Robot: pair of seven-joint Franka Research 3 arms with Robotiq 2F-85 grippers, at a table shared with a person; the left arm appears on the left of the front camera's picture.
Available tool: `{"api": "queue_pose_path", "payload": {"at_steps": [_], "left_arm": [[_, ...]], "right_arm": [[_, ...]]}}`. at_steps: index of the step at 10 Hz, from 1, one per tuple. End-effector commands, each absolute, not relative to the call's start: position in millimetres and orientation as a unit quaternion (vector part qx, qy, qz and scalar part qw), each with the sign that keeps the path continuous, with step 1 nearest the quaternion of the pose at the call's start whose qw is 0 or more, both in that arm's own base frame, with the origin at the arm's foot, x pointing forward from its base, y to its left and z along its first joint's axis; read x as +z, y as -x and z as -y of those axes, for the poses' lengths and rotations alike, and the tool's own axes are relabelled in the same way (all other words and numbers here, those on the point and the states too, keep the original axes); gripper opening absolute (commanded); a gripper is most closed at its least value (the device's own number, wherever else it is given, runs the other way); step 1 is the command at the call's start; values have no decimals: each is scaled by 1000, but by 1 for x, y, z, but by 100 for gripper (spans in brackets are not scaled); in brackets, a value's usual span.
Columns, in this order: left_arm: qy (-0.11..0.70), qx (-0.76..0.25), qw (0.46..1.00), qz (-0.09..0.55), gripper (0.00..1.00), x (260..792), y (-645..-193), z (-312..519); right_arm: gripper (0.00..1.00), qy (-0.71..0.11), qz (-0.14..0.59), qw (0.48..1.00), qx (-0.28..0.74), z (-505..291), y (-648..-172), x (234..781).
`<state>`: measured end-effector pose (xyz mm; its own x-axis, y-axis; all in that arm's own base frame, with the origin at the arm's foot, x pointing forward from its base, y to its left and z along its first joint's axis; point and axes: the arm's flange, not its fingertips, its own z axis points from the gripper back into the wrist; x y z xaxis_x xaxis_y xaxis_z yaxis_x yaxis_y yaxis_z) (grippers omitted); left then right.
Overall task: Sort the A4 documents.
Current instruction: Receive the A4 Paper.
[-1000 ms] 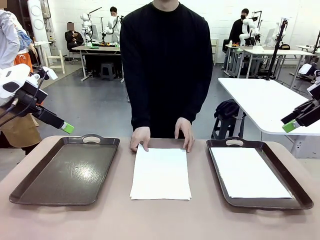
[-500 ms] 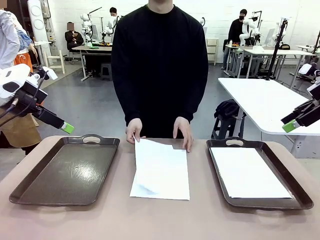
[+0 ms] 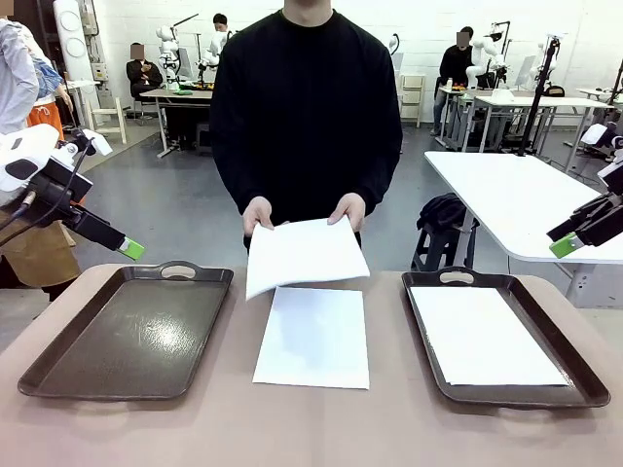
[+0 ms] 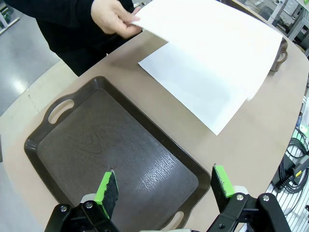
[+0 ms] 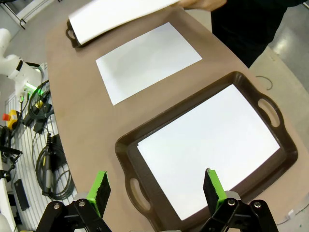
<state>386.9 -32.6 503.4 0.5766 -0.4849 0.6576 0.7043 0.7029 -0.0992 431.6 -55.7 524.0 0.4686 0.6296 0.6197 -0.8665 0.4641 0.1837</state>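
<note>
Left gripper (image 4: pixel 164 187) and right gripper (image 5: pixel 157 187) both just hang wide open, nothing in them. The middle sheet (image 3: pixel 313 336) lies flat on the table (image 3: pixel 311 428) low centre, between the bare left tray (image 3: pixel 127 331) and the right tray (image 3: pixel 516 396) with its tray sheet (image 3: pixel 482 336). Just behind, the person (image 3: pixel 307 107) holds a lifted sheet (image 3: pixel 302 253), all blank.

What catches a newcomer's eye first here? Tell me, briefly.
The person across the table holds a white sheet up, above another sheet lying flat between two dark brown trays. The right tray holds a third sheet; the left tray shows bare brown.
</note>
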Motion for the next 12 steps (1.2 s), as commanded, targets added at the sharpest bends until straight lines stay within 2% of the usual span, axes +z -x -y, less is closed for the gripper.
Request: {"api": "queue_pose_path", "payload": {"at_steps": [1, 12], "left_arm": [[185, -348, 864, 313, 100, 501, -388, 30], [185, -348, 864, 313, 100, 501, -388, 30]], "right_arm": [[100, -241, 243, 821, 457, 54, -433, 524], [100, -241, 243, 821, 457, 54, -433, 524]]}}
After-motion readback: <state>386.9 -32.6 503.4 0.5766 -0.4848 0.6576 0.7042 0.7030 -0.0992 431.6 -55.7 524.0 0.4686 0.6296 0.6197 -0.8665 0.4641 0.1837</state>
